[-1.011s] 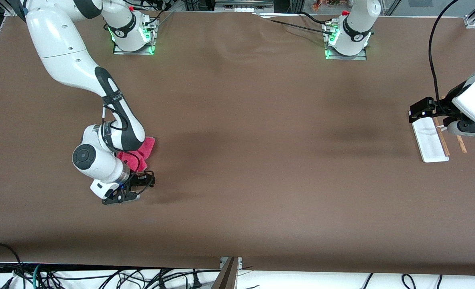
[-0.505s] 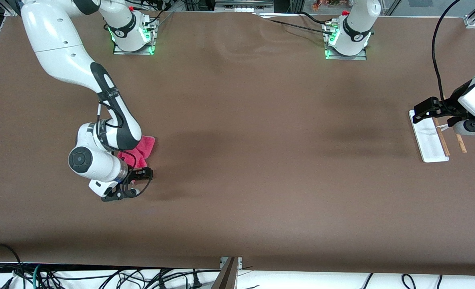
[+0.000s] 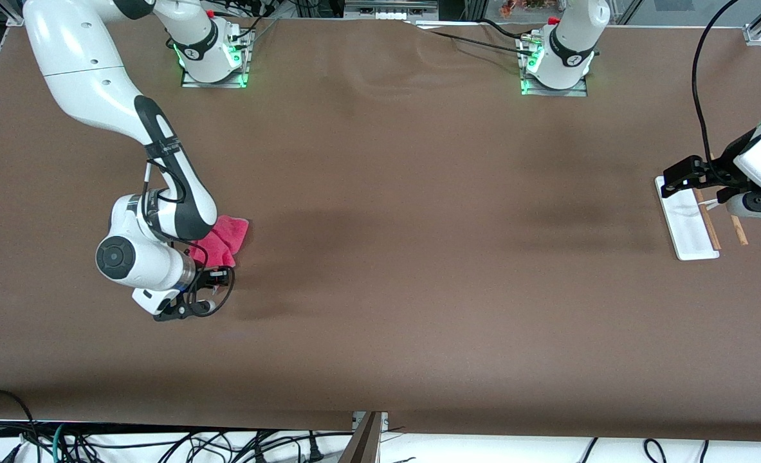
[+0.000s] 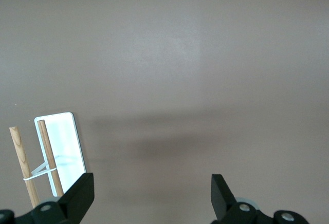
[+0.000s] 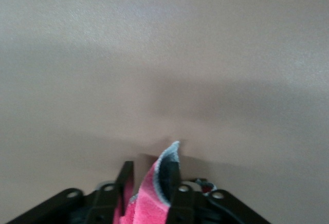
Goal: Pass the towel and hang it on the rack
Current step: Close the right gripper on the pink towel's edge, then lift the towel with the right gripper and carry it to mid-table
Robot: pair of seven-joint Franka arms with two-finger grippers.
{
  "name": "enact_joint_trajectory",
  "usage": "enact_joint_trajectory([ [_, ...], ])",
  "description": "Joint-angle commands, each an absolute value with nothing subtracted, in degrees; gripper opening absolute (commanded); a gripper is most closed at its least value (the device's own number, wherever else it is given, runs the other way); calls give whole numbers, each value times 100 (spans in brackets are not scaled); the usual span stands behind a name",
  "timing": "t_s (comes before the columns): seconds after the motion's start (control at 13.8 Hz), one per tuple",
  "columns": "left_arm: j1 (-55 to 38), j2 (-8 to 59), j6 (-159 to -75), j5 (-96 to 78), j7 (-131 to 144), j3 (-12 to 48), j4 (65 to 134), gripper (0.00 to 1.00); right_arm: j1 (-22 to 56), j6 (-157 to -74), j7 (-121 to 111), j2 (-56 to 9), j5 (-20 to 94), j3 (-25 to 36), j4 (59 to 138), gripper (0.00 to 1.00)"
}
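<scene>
The pink-red towel [image 3: 229,233] lies crumpled on the brown table toward the right arm's end, partly hidden under that arm's wrist. My right gripper [image 3: 220,276] is low at the towel's edge nearest the front camera. In the right wrist view the right gripper [image 5: 151,175] is closing on a raised fold of the towel [image 5: 149,198], grey edging uppermost. The rack [image 3: 689,225], a white plate with two wooden dowels [image 4: 23,162], lies flat toward the left arm's end. My left gripper [image 3: 673,177] hovers open over the rack's end; between the left gripper [image 4: 151,193] jaws is only bare table.
The brown table cover [image 3: 419,289] stretches bare between towel and rack. The two arm bases [image 3: 213,58] stand along the edge farthest from the front camera. Cables [image 3: 161,444] hang below the edge nearest the front camera.
The right gripper has slid toward the towel and begun closing its jaws on the towel's edge. The left gripper shifted slightly over the rack, then stayed still.
</scene>
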State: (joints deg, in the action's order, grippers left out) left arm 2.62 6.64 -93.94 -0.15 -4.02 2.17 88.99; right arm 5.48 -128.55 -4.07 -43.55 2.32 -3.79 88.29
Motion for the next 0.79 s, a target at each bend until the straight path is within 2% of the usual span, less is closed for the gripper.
enact_joint_trajectory([
  [0.0,272,756,-9264,35,-483,211,8701,100,466,-12709,-545,-4289,352,-457,8877,0],
  [0.43,255,756,-9272,26,-483,220,8692,100,466,-12473,-483,-4141,352,-448,8658,0],
  [0.72,255,756,-9272,26,-492,220,8692,100,475,-11393,-466,-3973,334,-448,7676,0],
])
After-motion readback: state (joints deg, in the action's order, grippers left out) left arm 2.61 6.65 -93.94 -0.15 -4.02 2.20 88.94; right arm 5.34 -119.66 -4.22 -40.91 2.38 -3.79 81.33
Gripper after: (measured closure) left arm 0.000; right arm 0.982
